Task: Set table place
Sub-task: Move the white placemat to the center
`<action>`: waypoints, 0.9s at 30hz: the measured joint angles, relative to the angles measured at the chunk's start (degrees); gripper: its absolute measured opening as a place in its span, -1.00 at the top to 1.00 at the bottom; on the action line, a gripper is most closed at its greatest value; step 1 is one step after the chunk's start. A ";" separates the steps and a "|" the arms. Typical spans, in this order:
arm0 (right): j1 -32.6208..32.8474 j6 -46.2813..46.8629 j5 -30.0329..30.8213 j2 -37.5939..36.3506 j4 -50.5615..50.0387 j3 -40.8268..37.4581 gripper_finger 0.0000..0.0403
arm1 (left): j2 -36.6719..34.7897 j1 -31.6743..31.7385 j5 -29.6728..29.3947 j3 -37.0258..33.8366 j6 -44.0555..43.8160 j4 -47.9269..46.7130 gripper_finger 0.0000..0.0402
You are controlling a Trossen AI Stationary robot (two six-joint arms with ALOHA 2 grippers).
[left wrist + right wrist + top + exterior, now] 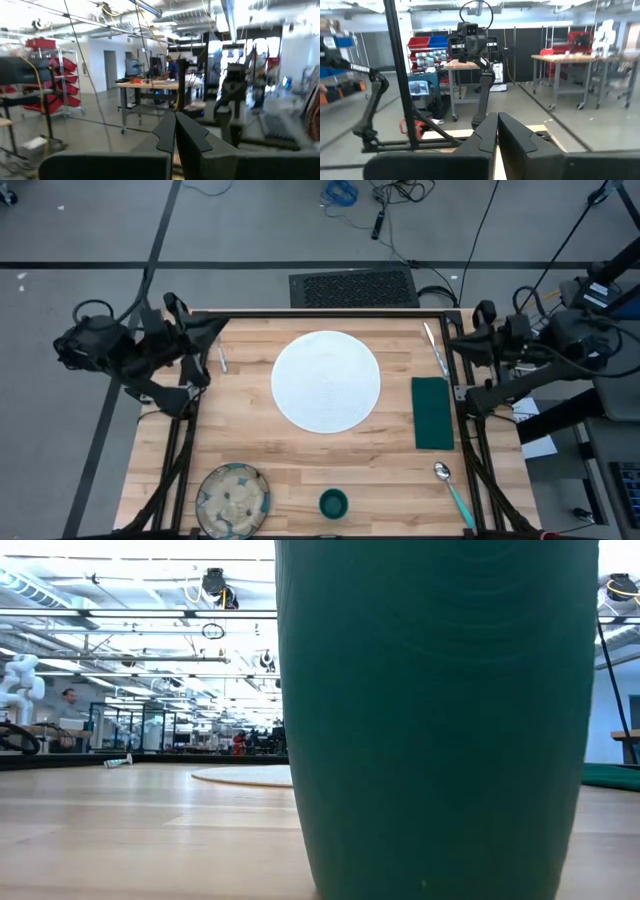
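The white placemat [326, 381] lies flat at the middle of the wooden table [250, 450]. The dark green napkin [432, 412] lies flat to its right. The knife [435, 348] lies at the far right, the fork [222, 358] at the far left. The teal-handled spoon [452, 490] lies near the right front. The speckled bowl [233, 500] and the small green cup [333, 503] stand at the near edge; the cup [440, 720] fills the low view. My left gripper [175, 131] is shut above the far left corner, my right gripper [497, 131] shut above the far right edge. Both are empty.
The black frame [320, 314] runs along the table's edges. Bare wood [260, 440] lies between the placemat and the near-edge items. A floor vent [352, 286] and cables lie beyond the far edge. Workbenches and a person show far off in the room.
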 joint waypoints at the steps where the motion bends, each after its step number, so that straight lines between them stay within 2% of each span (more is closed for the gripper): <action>1: 0.00 1.55 -0.02 0.76 -0.10 0.76 1.00 | 1.23 0.00 0.00 1.55 -1.47 -0.12 1.00; 4: 0.02 4.02 -0.25 2.30 -0.20 1.81 1.00 | 3.67 0.00 0.02 3.91 -3.05 -0.26 1.00; 10: 0.02 8.38 -0.26 3.52 0.57 1.85 1.00 | 4.39 -0.25 1.53 4.14 -3.36 -0.22 1.00; 17: 0.02 11.23 -0.13 4.70 8.95 1.88 1.00 | 4.32 -1.83 1.73 4.14 -15.08 -0.15 1.00; 27: 0.02 10.89 -0.04 4.81 11.26 1.88 1.00 | 4.28 -1.75 1.05 4.14 -14.48 2.76 1.00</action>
